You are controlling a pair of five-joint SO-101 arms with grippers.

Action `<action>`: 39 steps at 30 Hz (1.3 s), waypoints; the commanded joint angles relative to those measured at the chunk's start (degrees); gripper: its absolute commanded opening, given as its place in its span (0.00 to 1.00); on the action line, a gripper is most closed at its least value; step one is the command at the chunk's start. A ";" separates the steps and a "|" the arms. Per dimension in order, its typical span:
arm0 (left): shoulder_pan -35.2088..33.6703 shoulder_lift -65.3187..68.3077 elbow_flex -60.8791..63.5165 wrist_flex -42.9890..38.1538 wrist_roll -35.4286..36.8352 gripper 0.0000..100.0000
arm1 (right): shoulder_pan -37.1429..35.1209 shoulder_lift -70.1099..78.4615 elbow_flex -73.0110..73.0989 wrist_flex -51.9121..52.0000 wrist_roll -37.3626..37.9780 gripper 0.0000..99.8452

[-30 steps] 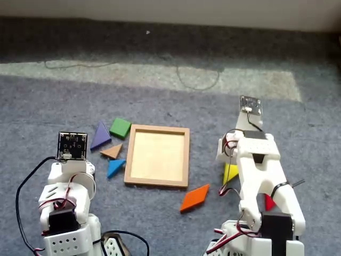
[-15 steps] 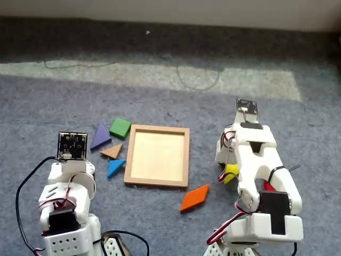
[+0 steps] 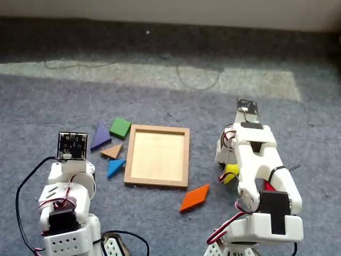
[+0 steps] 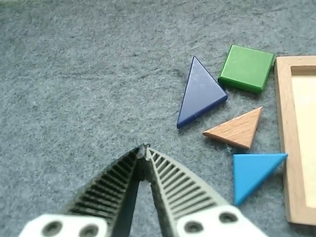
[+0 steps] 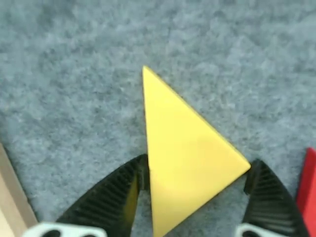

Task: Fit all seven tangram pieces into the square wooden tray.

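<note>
One yellow triangle (image 5: pixel 187 163) flat between spread right jaws, tip pointing away, left jaws pressed together

The square wooden tray (image 3: pixel 157 130) lies on the grey carpet (image 3: pixel 64 101). Off its left edge, back to front, lie a green square block (image 3: pixel 120 127), a purple triangle (image 3: pixel 100 136), a plain wooden triangle (image 3: pixel 112 151) and a blue triangle (image 3: pixel 114 167). An orange parallelogram (image 3: pixel 194 197) lies beside its front right corner. To its right, a yellow triangle (image 3: pixel 230 172) lies between the right claw's (image 5: pixel 198 165) fingers, with a red piece (image 5: pixel 311 187) just beyond.
</note>
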 commanded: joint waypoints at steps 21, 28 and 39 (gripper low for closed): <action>-0.57 -0.13 -0.40 -1.32 0.09 0.01 | 0.57 -5.76 -1.89 1.01 2.64 0.30; -0.57 -0.13 -0.40 -1.32 0.09 0.01 | 0.48 -6.73 -1.54 -1.19 2.64 0.30; -0.66 -0.13 -0.40 -1.32 0.09 0.01 | 0.48 0.13 -2.07 1.10 2.99 0.30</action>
